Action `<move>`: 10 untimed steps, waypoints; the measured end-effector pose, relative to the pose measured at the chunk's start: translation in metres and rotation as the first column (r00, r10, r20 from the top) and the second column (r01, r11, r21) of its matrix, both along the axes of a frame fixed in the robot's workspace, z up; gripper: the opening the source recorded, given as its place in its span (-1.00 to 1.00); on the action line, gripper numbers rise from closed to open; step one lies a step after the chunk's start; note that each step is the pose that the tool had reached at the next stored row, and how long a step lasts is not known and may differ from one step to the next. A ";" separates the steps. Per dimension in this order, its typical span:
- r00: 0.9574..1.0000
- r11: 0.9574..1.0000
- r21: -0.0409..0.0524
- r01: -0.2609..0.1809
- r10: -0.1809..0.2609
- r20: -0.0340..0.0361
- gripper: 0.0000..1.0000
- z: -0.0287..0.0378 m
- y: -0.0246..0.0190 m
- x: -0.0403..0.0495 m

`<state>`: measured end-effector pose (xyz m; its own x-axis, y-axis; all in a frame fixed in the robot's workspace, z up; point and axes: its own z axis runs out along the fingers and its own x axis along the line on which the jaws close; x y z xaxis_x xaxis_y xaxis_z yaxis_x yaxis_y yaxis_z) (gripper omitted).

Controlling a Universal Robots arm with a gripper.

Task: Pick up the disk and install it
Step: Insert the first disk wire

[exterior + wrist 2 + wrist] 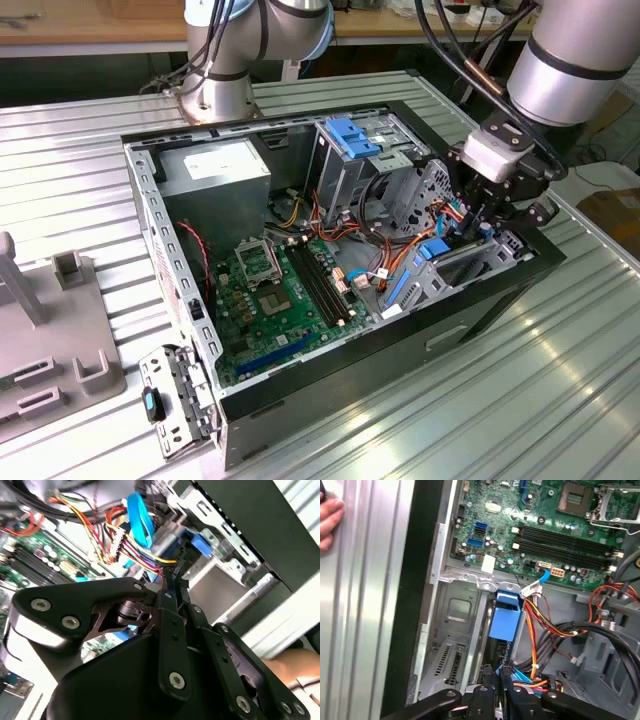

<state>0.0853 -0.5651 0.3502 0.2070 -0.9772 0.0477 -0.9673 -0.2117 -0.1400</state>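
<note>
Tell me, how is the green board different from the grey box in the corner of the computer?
The green board lies flat and low; the grey box stands taller in the corner. The green board is crowded with chips and slots; the grey box is plain metal with a white label. Both sit inside the open computer case.

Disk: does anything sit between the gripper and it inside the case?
Nothing visible does. In the first wrist view the gripper sits right at the disk, which stands on edge in the bay. A bundle of coloured wires runs close beside it, not across.
</note>
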 end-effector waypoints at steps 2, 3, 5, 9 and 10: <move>1.000 1.000 -0.007 0.001 -0.001 0.000 -0.67 -0.0009 0.0008 0.0000; 1.000 1.000 -0.007 0.001 -0.001 0.000 -0.67 -0.0019 0.0012 0.0000; 1.000 1.000 -0.007 0.001 -0.001 0.000 -0.67 -0.0047 0.0023 0.0001; 1.000 1.000 -0.008 0.002 -0.002 0.000 -0.67 -0.0052 0.0067 0.0007; 1.000 1.000 -0.010 0.004 -0.004 0.000 -0.67 -0.0053 0.0067 0.0008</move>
